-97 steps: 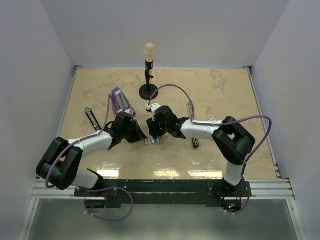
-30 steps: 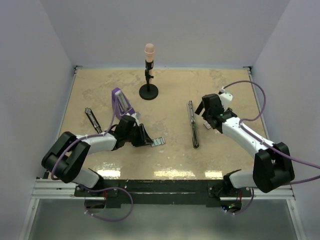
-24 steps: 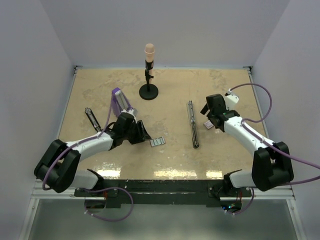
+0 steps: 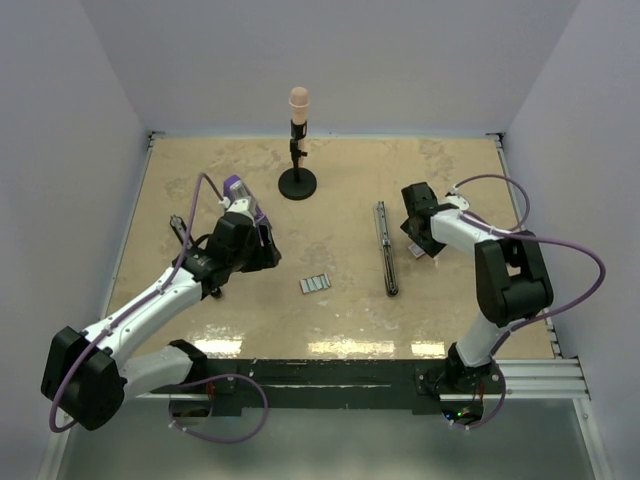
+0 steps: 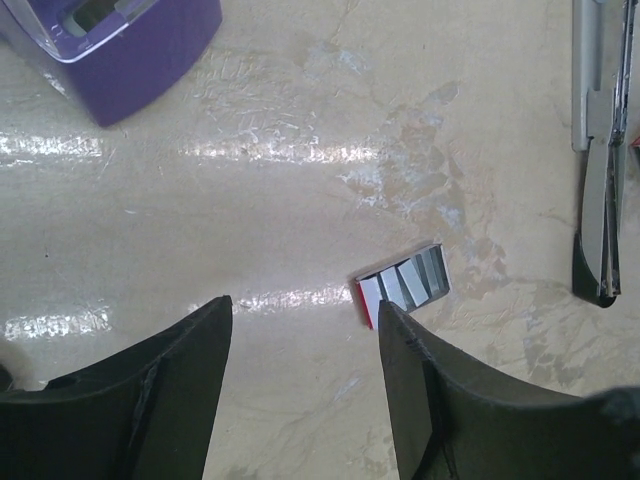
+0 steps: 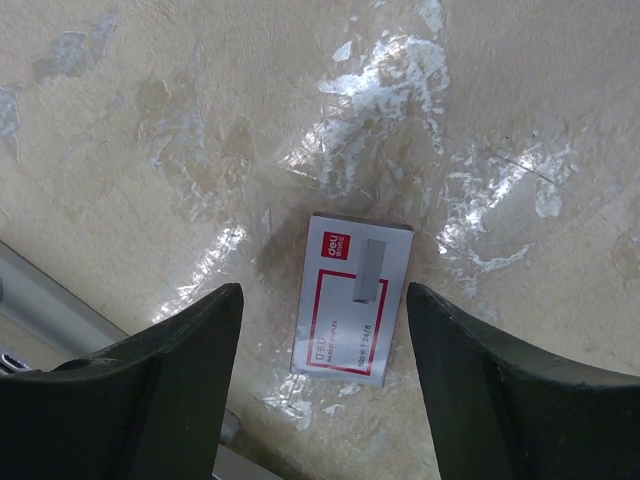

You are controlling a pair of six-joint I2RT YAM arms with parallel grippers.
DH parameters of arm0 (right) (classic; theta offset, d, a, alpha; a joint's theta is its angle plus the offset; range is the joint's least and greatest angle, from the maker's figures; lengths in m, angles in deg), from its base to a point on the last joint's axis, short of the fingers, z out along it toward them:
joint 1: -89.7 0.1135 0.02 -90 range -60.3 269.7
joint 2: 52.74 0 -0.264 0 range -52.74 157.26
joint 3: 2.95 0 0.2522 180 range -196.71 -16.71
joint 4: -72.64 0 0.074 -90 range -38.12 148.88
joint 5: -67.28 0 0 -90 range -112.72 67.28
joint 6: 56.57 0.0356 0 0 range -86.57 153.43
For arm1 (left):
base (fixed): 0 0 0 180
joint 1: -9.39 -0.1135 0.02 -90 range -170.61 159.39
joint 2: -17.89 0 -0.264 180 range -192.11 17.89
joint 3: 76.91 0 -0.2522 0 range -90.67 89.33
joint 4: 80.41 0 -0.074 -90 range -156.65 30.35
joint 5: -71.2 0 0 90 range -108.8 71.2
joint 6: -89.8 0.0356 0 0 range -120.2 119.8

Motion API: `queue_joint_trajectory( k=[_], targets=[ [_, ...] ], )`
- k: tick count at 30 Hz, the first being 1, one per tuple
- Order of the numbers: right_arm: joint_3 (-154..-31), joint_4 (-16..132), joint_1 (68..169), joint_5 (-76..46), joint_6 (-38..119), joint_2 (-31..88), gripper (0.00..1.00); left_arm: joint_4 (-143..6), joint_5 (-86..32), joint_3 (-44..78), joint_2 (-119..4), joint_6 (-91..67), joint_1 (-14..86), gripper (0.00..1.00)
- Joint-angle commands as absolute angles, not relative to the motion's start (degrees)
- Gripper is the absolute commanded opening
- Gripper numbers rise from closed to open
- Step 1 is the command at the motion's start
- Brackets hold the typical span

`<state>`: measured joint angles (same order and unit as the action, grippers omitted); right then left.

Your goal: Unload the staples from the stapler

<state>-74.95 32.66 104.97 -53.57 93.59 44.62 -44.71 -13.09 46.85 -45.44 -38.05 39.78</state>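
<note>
The slim black stapler (image 4: 384, 250) lies open and flat on the table, right of centre. It also shows at the right edge of the left wrist view (image 5: 598, 150). The silvery strip of staples (image 4: 315, 284) lies loose on the table to the stapler's left, just ahead of my left gripper's right finger in the left wrist view (image 5: 405, 283). My left gripper (image 4: 266, 248) is open and empty, up and to the left of the strip (image 5: 303, 320). My right gripper (image 4: 413, 232) is open and empty, hovering over a small pink-and-white card (image 6: 355, 297) right of the stapler.
A purple wedge-shaped object (image 4: 236, 198) stands behind the left gripper and shows in the left wrist view (image 5: 110, 40). A microphone stand (image 4: 297, 178) is at the back centre. A thin black bar (image 4: 182, 235) lies at the far left.
My left gripper was at the staple strip, then pulled back up and to the left, leaving the strip on the table. My right gripper moved well to the right, over the card.
</note>
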Motion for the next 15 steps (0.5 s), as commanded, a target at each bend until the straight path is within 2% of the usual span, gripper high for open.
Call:
queue_joint_trajectory(
  k=[1,15],
  targets=[
    [-77.6,31.4,104.6,-54.6,97.5,45.7,0.7,-45.5,-12.7,47.8,-43.9,-36.9,39.5,0.64],
    [-78.0,30.1,104.6,-55.2,99.3,48.7,0.62,-45.4,-13.0,47.2,-43.9,-37.4,39.5,0.63]
  ],
)
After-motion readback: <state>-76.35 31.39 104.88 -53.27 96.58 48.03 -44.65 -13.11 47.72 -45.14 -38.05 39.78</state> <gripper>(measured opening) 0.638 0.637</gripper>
